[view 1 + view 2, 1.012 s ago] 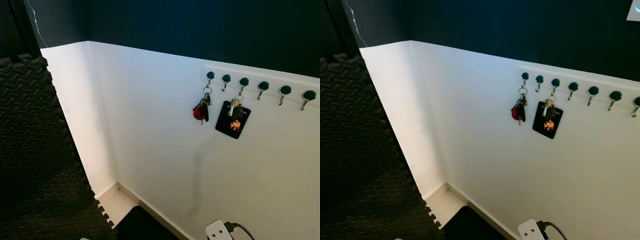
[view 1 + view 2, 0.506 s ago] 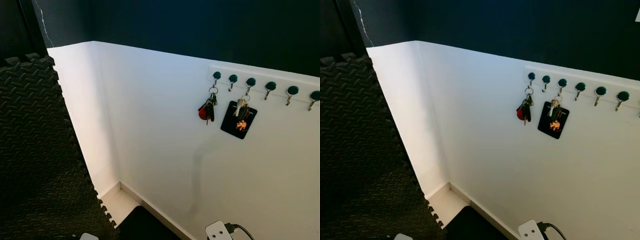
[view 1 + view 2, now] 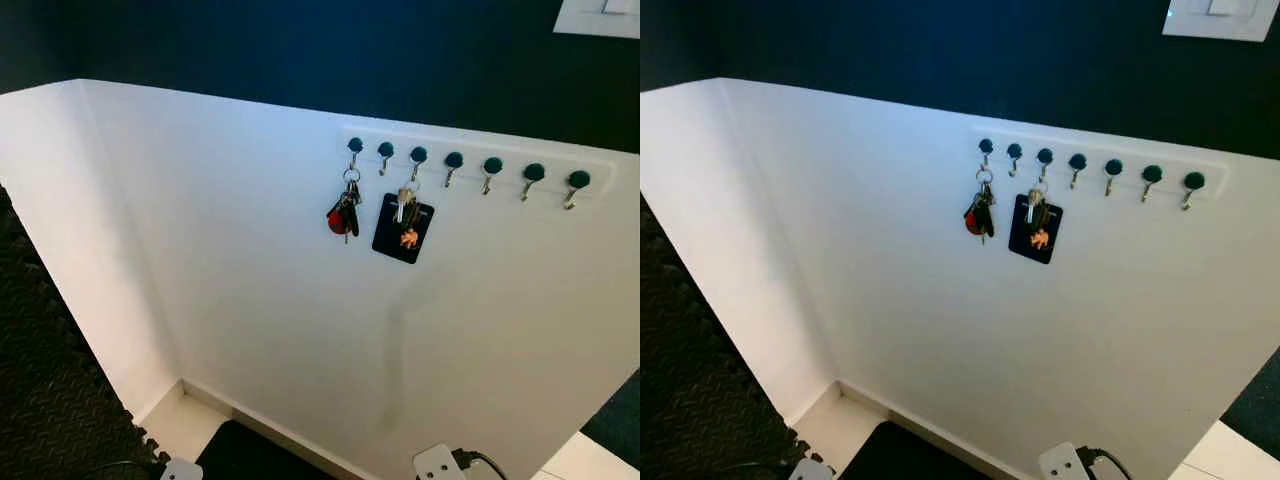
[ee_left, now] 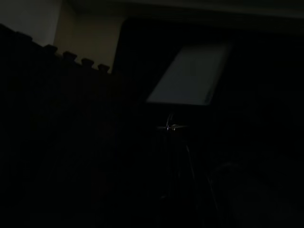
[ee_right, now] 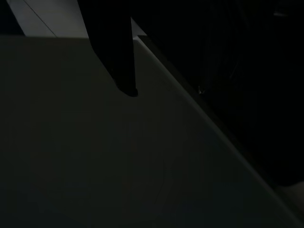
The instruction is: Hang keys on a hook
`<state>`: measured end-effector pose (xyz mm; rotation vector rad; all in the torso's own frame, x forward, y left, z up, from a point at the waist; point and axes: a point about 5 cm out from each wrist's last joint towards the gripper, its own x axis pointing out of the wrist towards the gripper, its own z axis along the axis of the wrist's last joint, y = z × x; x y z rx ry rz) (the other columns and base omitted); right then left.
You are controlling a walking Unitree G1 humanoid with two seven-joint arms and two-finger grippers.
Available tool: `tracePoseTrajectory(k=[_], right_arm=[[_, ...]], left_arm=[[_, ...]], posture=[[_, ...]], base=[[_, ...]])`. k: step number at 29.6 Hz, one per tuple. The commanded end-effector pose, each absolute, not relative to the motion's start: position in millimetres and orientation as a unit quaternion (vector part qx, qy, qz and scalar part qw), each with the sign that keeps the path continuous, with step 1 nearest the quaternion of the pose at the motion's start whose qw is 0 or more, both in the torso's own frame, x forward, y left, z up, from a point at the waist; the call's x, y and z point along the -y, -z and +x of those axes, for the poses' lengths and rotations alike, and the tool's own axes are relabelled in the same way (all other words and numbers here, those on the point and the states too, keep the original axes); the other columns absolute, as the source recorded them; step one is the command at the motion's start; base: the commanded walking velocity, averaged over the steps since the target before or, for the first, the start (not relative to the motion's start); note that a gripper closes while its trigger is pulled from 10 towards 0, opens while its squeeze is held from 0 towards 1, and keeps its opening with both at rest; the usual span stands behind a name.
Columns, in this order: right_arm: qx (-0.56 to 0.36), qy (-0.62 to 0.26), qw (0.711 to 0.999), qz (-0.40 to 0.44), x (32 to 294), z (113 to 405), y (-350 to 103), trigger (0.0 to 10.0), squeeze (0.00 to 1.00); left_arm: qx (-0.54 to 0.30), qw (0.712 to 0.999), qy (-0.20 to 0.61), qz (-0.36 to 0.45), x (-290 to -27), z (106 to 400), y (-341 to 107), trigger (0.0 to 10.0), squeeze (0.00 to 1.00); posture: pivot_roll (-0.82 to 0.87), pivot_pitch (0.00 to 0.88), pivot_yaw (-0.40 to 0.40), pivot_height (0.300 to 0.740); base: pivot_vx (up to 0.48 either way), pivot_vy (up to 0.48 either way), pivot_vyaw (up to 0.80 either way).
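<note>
Two key bunches: one with a red fob (image 3: pixel 343 216) on the first hook (image 3: pixel 354 146), one over a black card (image 3: pixel 403 229) on the third hook.
Hook rail (image 3: pixel 470 162): white wall, at 1 o'clock.
Floor mat (image 3: pixel 45 400): at 8 o'clock.
Claws: left too dark, right shows one finger (image 5: pixel 116 52); grip cannot be told.

The two head cameras are looking forward and down at a white wall (image 3: pixel 300 330) from fairly near, both taking in the hook rail (image 3: pixel 470 165), the hanging keys (image 3: pixel 979 213) and the floor mat (image 3: pixel 60 420) below, with the right eye's picture sitting slightly shifted. The left wrist camera is pointing into deep shade, catching a pale panel (image 4: pixel 190 73) and a mat edge (image 4: pixel 71 57). The right wrist camera is looking along one black finger (image 5: pixel 116 52) over a dim pale surface (image 5: pixel 95 156).
</note>
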<state>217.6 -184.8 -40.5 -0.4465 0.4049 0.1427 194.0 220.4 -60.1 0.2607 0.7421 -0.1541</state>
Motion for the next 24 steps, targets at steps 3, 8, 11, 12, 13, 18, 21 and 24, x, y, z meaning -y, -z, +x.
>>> tracePoseTrajectory(k=[3, 8, 11, 12, 13, 18, 21, 24], right_arm=[[-0.206, -0.069, 0.952, -0.216, 184.5, 216.2, 42.2, 10.0, 0.00], [-0.207, -0.071, 0.952, -0.216, 184.7, 216.2, 42.3, 10.0, 0.00], [-0.207, -0.071, 0.952, -0.216, 184.8, 216.1, 42.3, 10.0, 0.00], [-0.206, -0.071, 0.952, -0.216, 184.6, 216.1, 42.3, 10.0, 0.00], [-0.206, -0.071, 0.952, -0.216, 184.4, 216.1, 42.3, 10.0, 0.00], [-0.205, -0.072, 0.952, -0.217, 183.9, 216.7, 42.0, 10.0, 0.00], [-0.205, -0.071, 0.952, -0.217, 184.1, 217.0, 41.7, 10.0, 0.00], [-0.204, -0.072, 0.951, -0.219, 184.1, 216.9, 41.7, 10.0, 0.00]], left_arm=[[-0.377, 0.915, 0.074, 0.125, -221.7, 185.0, 65.4, 10.0, 0.00], [-0.380, 0.913, 0.072, 0.126, -222.3, 183.6, 66.2, 10.0, 0.00], [-0.381, 0.913, 0.072, 0.126, -222.5, 183.1, 66.4, 10.0, 0.00], [-0.381, 0.913, 0.072, 0.126, -222.7, 182.8, 66.5, 10.0, 0.00], [-0.382, 0.913, 0.072, 0.126, -223.0, 182.4, 66.6, 10.0, 0.00], [-0.382, 0.913, 0.071, 0.126, -223.2, 181.9, 66.9, 10.0, 0.00], [-0.383, 0.913, 0.071, 0.126, -223.4, 181.9, 67.0, 10.0, 0.00], [-0.383, 0.912, 0.071, 0.126, -223.7, 181.8, 66.9, 10.0, 0.00]], posture=[[0.06, 0.099, 0.036, 0.740], [0.06, 0.099, 0.035, 0.740], [0.06, 0.099, 0.034, 0.740], [0.06, 0.099, 0.034, 0.740], [0.06, 0.099, 0.033, 0.740], [0.06, 0.099, 0.033, 0.740], [0.06, 0.099, 0.035, 0.740], [0.06, 0.099, 0.035, 0.740]], base=[[0.000, 0.000, -0.53], [0.000, 0.000, -0.80], [0.000, 0.000, -0.80], [0.000, 0.000, -0.80], [0.000, 0.000, -0.80], [0.000, 0.000, -0.80], [0.000, 0.000, -0.80], [0.000, 0.000, -0.44]])
